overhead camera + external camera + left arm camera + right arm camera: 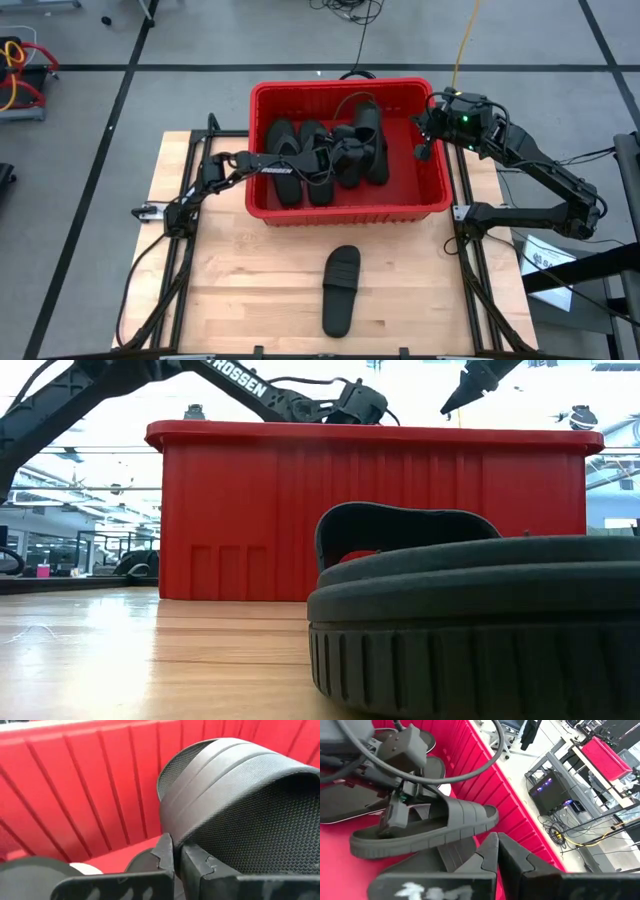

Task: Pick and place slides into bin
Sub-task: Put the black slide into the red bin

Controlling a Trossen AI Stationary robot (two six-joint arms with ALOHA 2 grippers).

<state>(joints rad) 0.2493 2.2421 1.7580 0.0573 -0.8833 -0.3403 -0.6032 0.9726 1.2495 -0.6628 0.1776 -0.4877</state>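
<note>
Remaining on the wooden bench (230, 290), one black wide-strap rubber slide (340, 290), lengthwise toward the red slotted plastic bin (440, 195), nearer neither arm; left fingers (172, 857) clenched on the strap edge of a slide in the bin, right fingers (492, 852) clenched, empty.

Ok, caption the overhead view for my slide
Left gripper inside red plastic bin among black sandals; one black slide remains on wooden table.

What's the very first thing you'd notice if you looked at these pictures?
The big red bin at the far middle of the table, with a heap of black slides inside it. The left gripper reaches into that heap with its jaws shut on a wide-strap slide. One more black slide lies alone on the wooden table in front of the bin, while the right gripper hangs shut over the bin's right end.
</note>
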